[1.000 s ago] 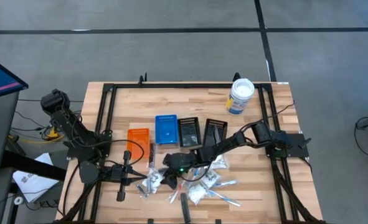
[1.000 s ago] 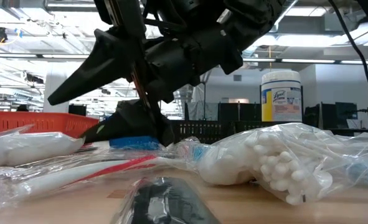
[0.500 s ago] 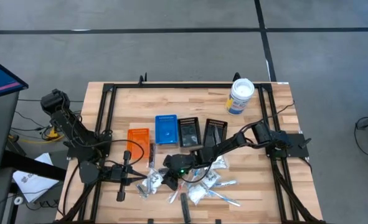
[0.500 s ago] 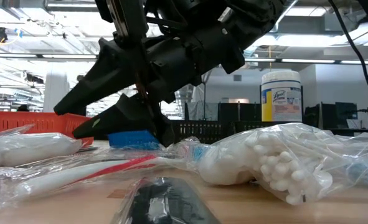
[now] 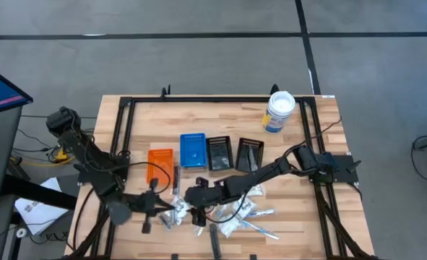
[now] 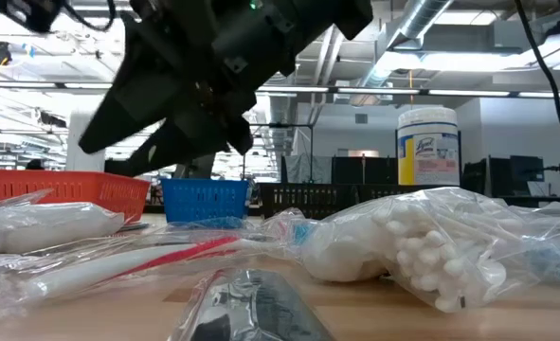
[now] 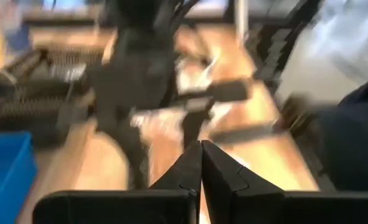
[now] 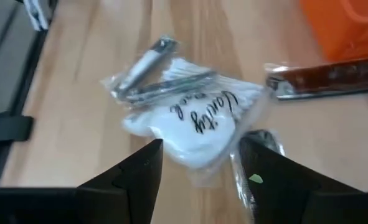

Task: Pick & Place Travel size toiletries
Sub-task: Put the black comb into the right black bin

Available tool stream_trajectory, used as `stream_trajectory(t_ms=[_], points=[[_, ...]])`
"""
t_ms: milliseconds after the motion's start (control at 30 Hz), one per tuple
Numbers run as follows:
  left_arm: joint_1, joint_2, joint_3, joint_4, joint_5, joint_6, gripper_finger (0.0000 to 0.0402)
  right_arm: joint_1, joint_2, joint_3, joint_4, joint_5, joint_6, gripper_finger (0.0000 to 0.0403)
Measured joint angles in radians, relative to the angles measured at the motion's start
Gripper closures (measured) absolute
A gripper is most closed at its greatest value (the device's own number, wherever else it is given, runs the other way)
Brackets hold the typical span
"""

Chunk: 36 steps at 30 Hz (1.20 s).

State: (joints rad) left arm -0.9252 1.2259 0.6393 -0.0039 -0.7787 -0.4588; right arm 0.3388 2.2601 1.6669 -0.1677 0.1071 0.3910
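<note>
The travel size toiletries (image 5: 224,211) lie in a loose heap on the wooden surface (image 5: 292,152), just in front of the orange bin (image 5: 160,163), which serves as the landmark here; they seem gathered there so either arm can reach them. One white packet with script lettering (image 8: 193,127) lies nearest that bin, a silvery clipper-like piece (image 8: 141,61) beside it and a dark red-brown stick (image 8: 324,79) between packet and bin. The right claw (image 8: 199,165) hangs directly over the packet with its fingers apart and nothing between them, apparently lining up a pick. The left claw (image 7: 201,163) is coming down off the heap's far side from the right arm, fingers pressed together, holding nothing.
</note>
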Motion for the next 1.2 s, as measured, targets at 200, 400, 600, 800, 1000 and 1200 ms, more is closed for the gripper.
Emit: stream_trajectory(t_ms=[200, 400, 600, 800, 1000, 1200], points=[[-0.011, 0.081, 0.185, -0.282, 0.135, -0.167, 0.04, 0.041, -0.002, -0.01, 0.01, 0.059, -0.025, 0.0213], [0.0, 0.177, 0.249, -0.477, 0.378, -0.467, 0.04, 0.058, -0.002, -0.011, 0.043, 0.108, -0.051, 0.0243], [-0.032, 0.256, 0.301, -0.585, 0.516, -0.458, 0.04, 0.089, -0.002, -0.011, 0.113, 0.181, -0.095, 0.0281], [-0.031, 0.291, 0.312, -0.581, 0.498, -0.083, 0.04, 0.1, -0.002, -0.011, 0.124, 0.236, -0.114, 0.0317], [0.062, 0.328, 0.311, -0.504, 0.489, 0.015, 0.0391, 0.105, -0.002, -0.01, 0.118, 0.295, -0.129, 0.0344], [0.086, 0.348, 0.294, -0.484, 0.578, 0.015, 0.0331, 0.153, -0.002, -0.01, 0.087, 0.554, -0.129, 0.037]])
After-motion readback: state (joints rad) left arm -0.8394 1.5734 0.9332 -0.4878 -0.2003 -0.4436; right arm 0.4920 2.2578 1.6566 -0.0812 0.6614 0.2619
